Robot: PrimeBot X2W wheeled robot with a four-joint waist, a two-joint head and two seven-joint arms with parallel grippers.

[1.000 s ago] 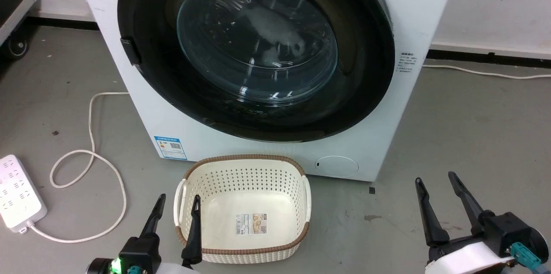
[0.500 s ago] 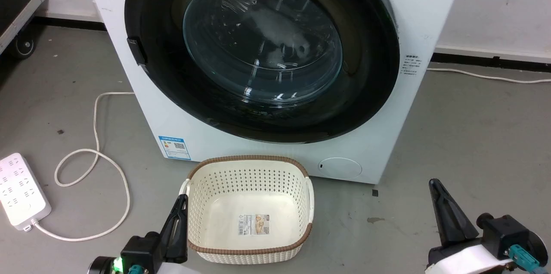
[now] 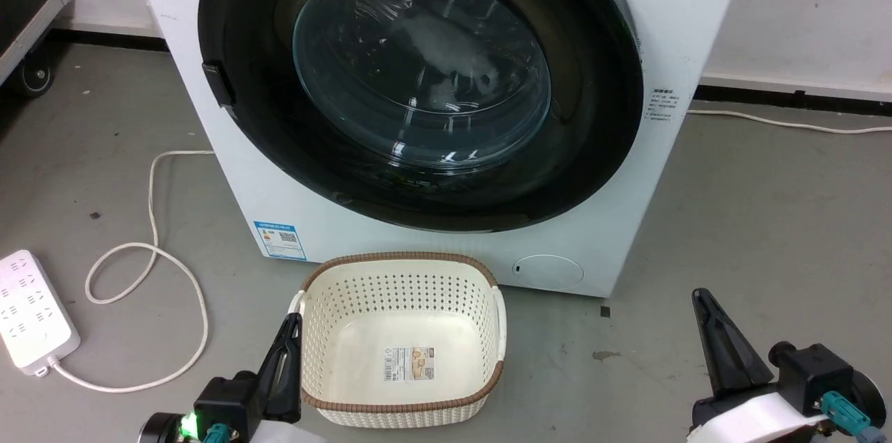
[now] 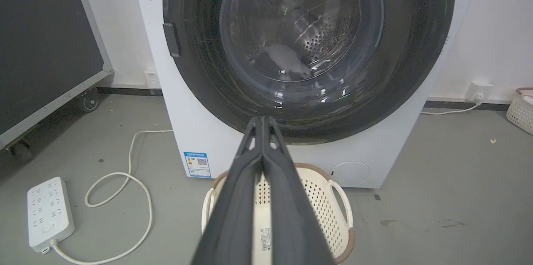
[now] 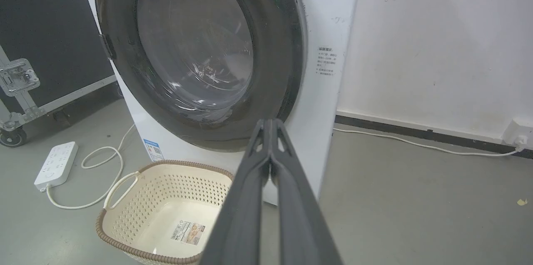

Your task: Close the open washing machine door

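Observation:
The washing machine door [image 3: 418,67] is a big round black-rimmed disc with a bulging glass window. It lies flat against the front of the white machine [image 3: 669,25], with no gap showing at its rim. A small black catch [image 3: 217,84] sits on its left edge. In the left wrist view the door [image 4: 300,27] shows the steel drum through the glass; from the right wrist the door [image 5: 195,48] appears at an angle. My left gripper [image 3: 294,319] is shut and empty, low beside the basket. My right gripper [image 3: 699,294] is shut and empty over the floor, right of the machine's corner.
A cream perforated basket [image 3: 401,265] with a brown rim stands on the floor just in front of the machine. A white power strip [image 3: 31,317] and its looping cable [image 3: 150,248] lie to the left. A black wheeled case [image 4: 46,48] stands further left.
Both grippers were open one second ago and are shut now, each having stayed in place. The head camera has shifted slightly. The door looks the same.

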